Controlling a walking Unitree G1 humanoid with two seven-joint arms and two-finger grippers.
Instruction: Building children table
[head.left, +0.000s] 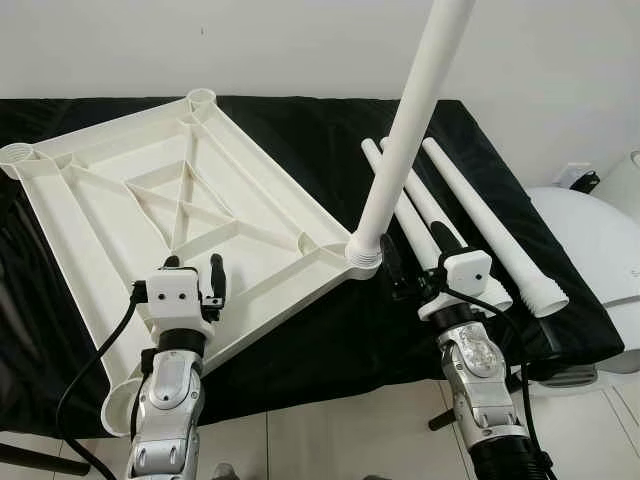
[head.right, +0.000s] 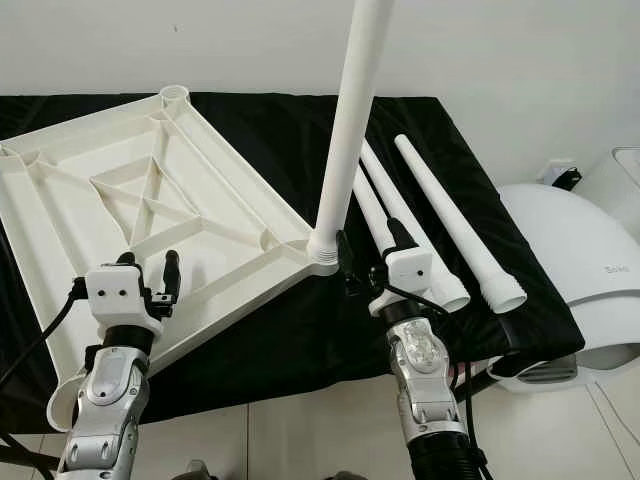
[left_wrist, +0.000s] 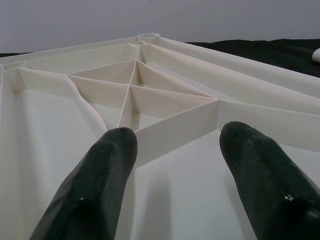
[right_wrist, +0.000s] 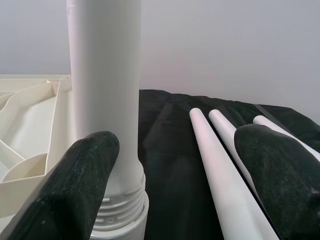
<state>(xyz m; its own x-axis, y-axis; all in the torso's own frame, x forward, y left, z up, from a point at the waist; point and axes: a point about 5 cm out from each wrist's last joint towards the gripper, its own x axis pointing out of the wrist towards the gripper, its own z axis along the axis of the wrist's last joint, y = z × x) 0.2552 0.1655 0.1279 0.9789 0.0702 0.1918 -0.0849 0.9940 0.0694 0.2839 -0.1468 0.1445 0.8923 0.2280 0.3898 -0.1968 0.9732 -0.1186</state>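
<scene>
Both pairs of fingers gape: left gripper (head.left: 196, 276) over the tabletop (head.left: 90, 200), right gripper (head.left: 412, 268) beside the upright leg (head.left: 405, 140).

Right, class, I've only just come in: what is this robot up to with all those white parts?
It is assembling a small table. The white tabletop lies upside down on a black cloth. One leg stands upright in the corner socket nearest the right gripper, which is open beside its threaded base. The left gripper is open over the tabletop's near edge. Three more legs lie loose on the cloth.
</scene>
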